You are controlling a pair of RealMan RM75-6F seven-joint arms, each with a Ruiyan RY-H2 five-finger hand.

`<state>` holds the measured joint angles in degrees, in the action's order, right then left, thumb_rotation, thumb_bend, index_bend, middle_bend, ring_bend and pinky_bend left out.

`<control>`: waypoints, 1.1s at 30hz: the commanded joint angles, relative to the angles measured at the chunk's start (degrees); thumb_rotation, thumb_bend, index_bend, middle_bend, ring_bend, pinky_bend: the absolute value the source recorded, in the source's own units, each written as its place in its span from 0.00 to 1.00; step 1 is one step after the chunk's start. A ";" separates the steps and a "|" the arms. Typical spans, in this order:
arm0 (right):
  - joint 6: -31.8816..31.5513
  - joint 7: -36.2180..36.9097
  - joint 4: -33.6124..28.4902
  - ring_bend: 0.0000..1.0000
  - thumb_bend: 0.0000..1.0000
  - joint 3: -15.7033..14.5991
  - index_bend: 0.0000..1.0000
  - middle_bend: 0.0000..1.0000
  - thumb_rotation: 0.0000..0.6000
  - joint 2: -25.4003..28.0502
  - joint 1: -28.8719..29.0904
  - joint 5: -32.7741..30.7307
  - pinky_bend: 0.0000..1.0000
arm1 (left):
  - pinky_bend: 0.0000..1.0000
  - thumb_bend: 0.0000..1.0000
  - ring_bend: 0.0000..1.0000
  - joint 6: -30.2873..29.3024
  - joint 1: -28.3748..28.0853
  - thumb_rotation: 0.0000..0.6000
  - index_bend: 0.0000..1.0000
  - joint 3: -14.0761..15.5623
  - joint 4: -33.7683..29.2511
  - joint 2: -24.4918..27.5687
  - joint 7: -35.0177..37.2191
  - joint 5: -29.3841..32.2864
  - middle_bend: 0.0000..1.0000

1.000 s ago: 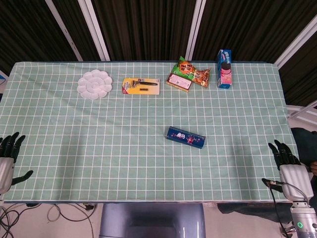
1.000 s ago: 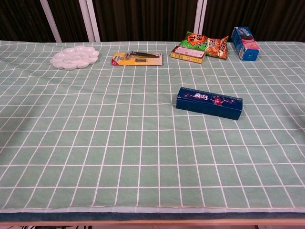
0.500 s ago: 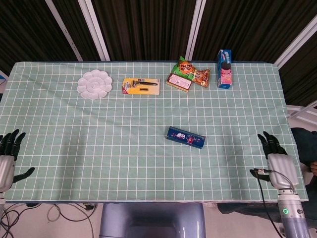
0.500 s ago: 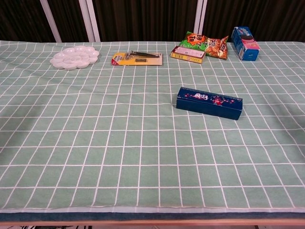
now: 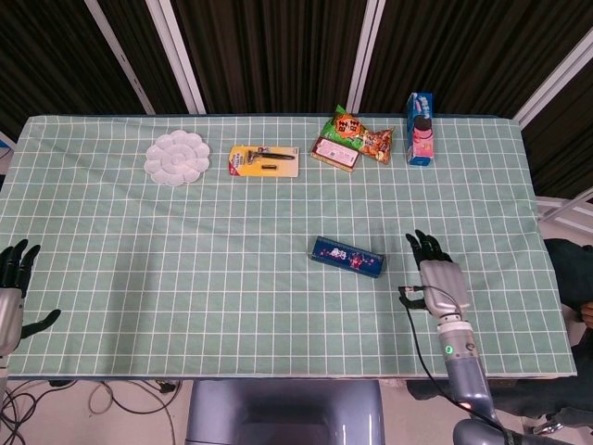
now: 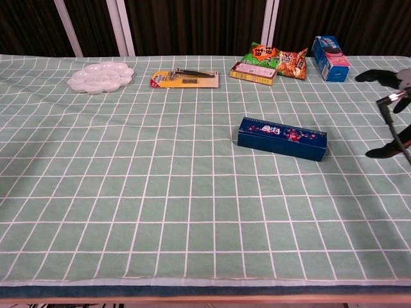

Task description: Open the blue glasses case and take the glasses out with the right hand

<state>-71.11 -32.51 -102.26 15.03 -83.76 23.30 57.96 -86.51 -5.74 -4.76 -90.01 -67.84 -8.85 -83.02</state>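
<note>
Blue glasses case (image 5: pixel 347 257) lies closed on the green checked tablecloth (image 5: pixel 185 260), a little right of the middle, nearer the front edge. Right hand (image 5: pixel 437 278) hovers just beside the case's right end, fingers spread, holding nothing, not touching it. Left hand (image 5: pixel 11 292) sits off the front left corner, fingers apart, empty.

Dark blue glasses case (image 5: pixel 347 257) on green, white-gridded tablecloth (image 5: pixel 185 260); white palette (image 5: pixel 177 158).
</note>
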 commanded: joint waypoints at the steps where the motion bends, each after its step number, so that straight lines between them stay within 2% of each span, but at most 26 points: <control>1: 0.66 -2.94 2.75 0.00 0.02 1.62 0.00 0.00 1.00 -4.14 3.25 -3.06 0.26 | 0.00 0.02 0.00 0.17 -0.13 1.00 0.00 -0.18 0.13 -0.15 -0.04 0.28 0.00; 7: 0.39 -5.50 6.87 0.00 0.02 3.35 0.00 0.00 1.00 -9.19 7.01 -6.60 0.26 | 0.00 0.02 0.00 0.43 -0.24 1.00 0.00 -0.43 0.34 -0.27 0.17 0.84 0.00; 14: -0.22 -6.21 12.26 0.00 0.02 4.03 0.00 0.00 1.00 -13.40 9.62 -8.41 0.24 | 0.00 0.02 0.00 0.82 -0.37 1.00 0.00 -0.81 0.38 -0.29 0.52 1.71 0.00; 33: 2.73 -7.08 23.34 0.00 0.04 5.09 0.00 0.00 1.00 -18.51 14.37 -13.41 0.24 | 0.00 0.02 0.00 1.56 -0.69 1.00 0.00 -1.16 0.51 -0.44 0.54 2.89 0.00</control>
<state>-68.88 -39.60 -79.71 19.84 -101.89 37.11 44.90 -84.94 -6.43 -5.91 -89.50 -68.27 -8.32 -80.14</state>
